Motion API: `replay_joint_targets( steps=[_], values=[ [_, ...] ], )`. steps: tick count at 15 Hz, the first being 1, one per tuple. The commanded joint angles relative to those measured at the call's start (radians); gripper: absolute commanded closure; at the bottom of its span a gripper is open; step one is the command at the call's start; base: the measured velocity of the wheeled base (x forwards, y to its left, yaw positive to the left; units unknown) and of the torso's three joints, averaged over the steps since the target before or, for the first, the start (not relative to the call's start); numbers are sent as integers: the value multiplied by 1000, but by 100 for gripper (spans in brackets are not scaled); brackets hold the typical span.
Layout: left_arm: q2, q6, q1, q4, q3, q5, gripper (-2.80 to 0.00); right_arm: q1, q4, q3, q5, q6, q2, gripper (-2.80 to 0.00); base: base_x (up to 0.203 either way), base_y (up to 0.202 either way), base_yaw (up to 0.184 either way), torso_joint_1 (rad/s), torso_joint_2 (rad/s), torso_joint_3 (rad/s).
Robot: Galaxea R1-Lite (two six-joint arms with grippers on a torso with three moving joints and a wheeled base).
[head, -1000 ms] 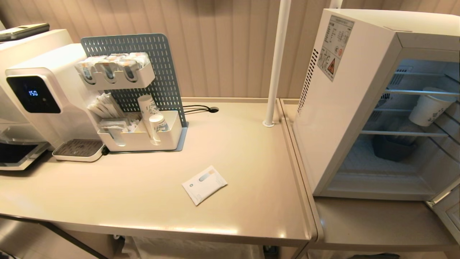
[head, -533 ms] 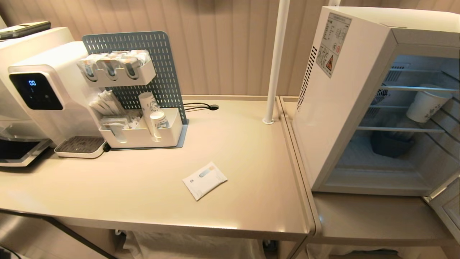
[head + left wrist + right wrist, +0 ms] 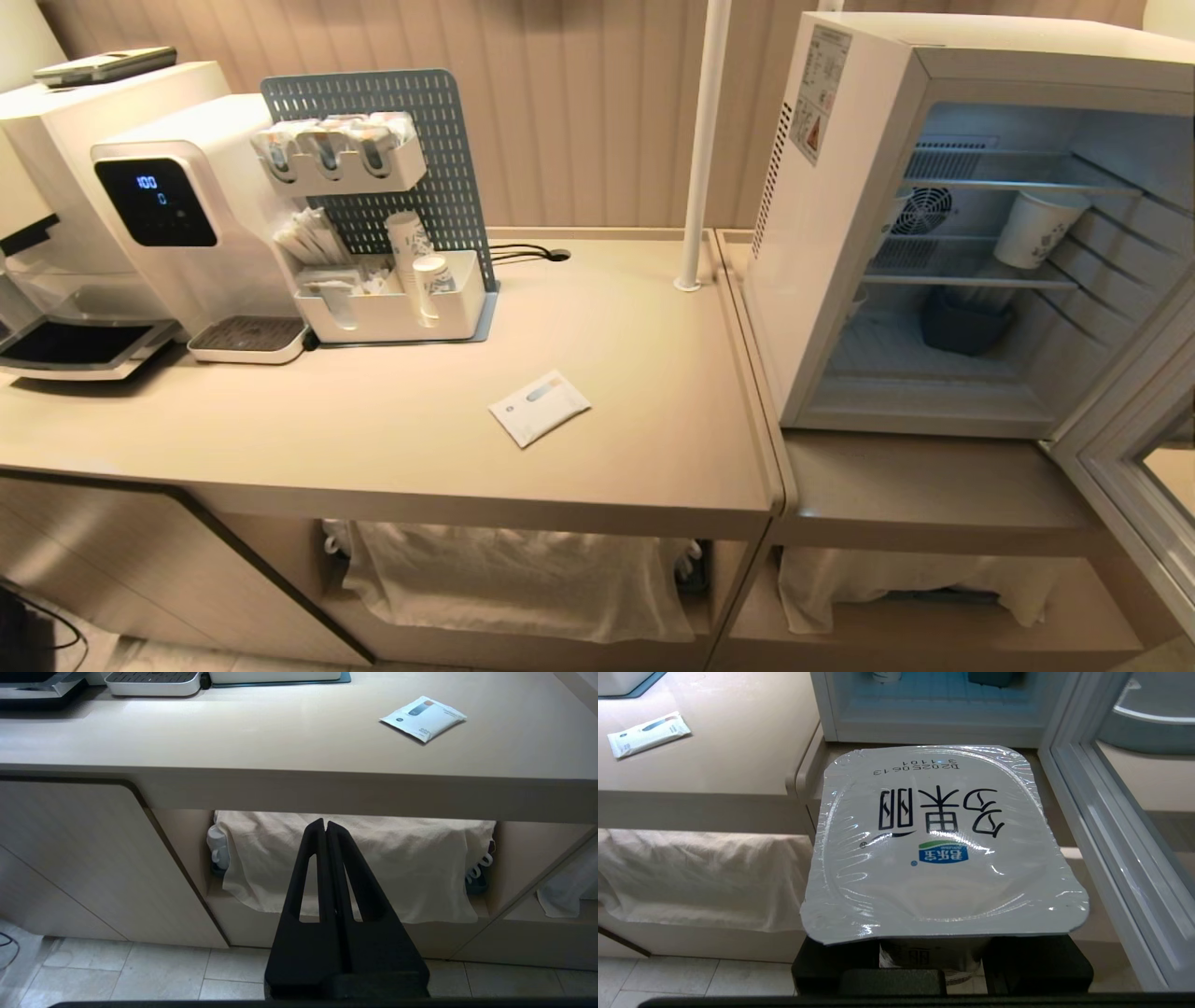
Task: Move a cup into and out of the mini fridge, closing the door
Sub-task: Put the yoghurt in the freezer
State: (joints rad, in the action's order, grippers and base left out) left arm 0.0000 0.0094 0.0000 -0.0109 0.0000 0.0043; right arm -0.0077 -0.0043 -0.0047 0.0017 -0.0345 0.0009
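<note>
The cup [image 3: 943,844] sat upright between the right gripper's [image 3: 943,970] fingers, held by its body under the foil lid. The fridge [image 3: 934,714] lay at twelve o'clock from it, a little higher, its door [image 3: 1115,826] swung wide at two o'clock. I judged the right arm alone placed to carry the cup in. The left gripper [image 3: 325,828] hung below the surface [image 3: 261,742], fingers pressed together, empty.

Beige slatted wall [image 3: 597,112], tan counter [image 3: 373,429], pale tiled floor [image 3: 140,975]
</note>
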Motion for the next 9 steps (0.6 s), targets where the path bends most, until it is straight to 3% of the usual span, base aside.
replay_joint_targets(
  steps=[1,6,9],
  values=[
    [2,0,0,0,2,0,0,0,0,0,1,-1,2,0,-192,0,1,4,1,2],
    [2,0,0,0,0,0,0,0,0,0,0,-1,2,0,-181,0,-3,3,2,1],
    [2,-2,0,0,0,0,0,0,4,-1,0,-1,2,0,-62,0,1,2,-2,1]
  ],
)
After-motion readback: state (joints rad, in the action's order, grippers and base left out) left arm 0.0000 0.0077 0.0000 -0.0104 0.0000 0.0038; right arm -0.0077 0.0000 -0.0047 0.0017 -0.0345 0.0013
